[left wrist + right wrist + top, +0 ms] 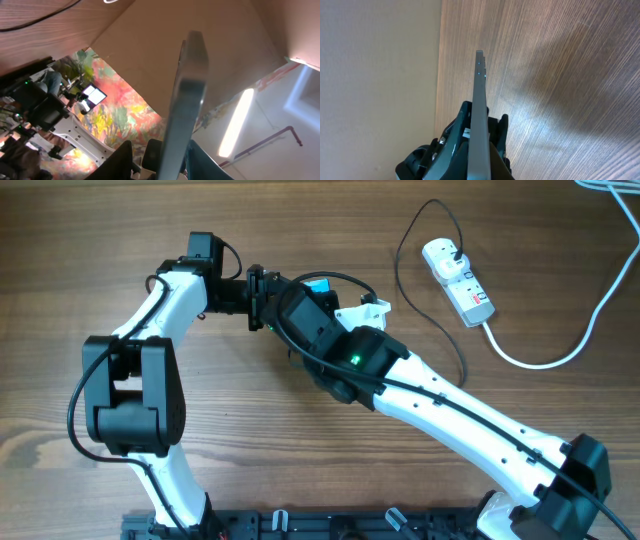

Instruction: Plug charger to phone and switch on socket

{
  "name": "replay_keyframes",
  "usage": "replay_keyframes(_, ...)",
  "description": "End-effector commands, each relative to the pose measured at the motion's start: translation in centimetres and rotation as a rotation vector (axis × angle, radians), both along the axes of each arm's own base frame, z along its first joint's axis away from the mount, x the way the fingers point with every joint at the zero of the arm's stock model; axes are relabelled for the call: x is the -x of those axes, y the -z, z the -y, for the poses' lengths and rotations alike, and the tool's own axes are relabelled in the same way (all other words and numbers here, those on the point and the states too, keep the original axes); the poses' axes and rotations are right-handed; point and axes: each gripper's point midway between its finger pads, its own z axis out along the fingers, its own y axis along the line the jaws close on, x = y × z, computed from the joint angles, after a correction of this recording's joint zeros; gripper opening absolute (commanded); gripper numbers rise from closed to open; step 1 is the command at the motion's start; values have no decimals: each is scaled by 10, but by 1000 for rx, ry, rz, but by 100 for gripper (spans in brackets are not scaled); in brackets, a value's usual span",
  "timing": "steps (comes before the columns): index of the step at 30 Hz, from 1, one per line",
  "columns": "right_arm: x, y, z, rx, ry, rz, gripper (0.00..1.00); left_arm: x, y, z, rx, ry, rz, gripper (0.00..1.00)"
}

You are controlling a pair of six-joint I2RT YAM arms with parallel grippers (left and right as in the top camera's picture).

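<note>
— Phone (318, 283) first: where is it?

— Mid-worktop (100, 230), seemingly lifted between the two arms. Only a cyan sliver shows from overhead. The right fingers (456, 131) pinch it from both faces. The left fingers (120, 162) are still closing around it.

— Which way does it point?

— Each wrist view shows it edge-on, its long axis running away from the fingers toward 12 o'clock. From overhead I can't tell its heading.

— And progress?

— Early, I'd judge. The charger (398, 265) trails loose at 3 o'clock from the phone, well apart from it, and its tip is hidden. The socket (458, 280) lies further out at 3 o'clock with its white cord (560, 363). Its switches are too small to read. Plugging in and switching on both seem left to do.
</note>
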Motion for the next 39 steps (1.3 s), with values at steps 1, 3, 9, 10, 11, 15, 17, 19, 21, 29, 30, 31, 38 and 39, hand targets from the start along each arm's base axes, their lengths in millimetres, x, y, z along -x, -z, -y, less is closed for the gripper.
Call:
replay_keyframes(1, -3, -16, 2, -40, 36, 41, 5, 2, -17, 1, 21, 6, -11, 32)
replay_keyframes(3, -4, -16, -1, -49, 31, 40, 5, 2, -17, 1, 21, 6, -10, 32)
replay_keyframes(9, -5, -14, -7, -70, 16, 35, 5, 2, -17, 1, 21, 6, -11, 28)
replay_keyframes(10, -4, -14, -9, -74, 10, 30, 4, 2, -17, 1, 21, 6, -11, 28)
replay_keyframes(11, -4, -13, -9, -75, 6, 26, 5, 2, -17, 1, 21, 6, -11, 28)
replay_keyframes(15, -3, -12, -12, -83, -5, 16, 5, 2, -17, 1, 21, 6, -14, 22)
replay_keyframes(17, -2, -12, -13, -86, -9, 12, 4, 2, -17, 1, 21, 6, -14, 18)
replay_keyframes(19, -1, -11, -14, -92, -17, 4, 5, 2, -17, 1, 21, 6, -14, 14)
replay_keyframes(21, 1, -10, -17, -98, -28, -5, 5, 2, -17, 1, 21, 6, -14, 13)
replay_keyframes(29, 3, -9, -19, -67, -80, -11, 88, 2, -17, 1, 21, 5, -14, 4)
replay_keyframes(30, 3, -9, -19, -56, -91, -7, 97, 2, -17, 1, 21, 6, -8, 4)
replay_keyframes(31, 3, -10, -19, -49, -100, -2, 100, 2, -17, 1, 21, 5, -4, 4)
replay_keyframes(38, 7, -67, 18, 160, -187, 178, 100, -9, -1, 0, -73, -18, 94, 4)
replay_keyframes(39, 9, -79, 32, 224, -183, 215, 100, -12, 3, 0, -99, -24, 129, 4)
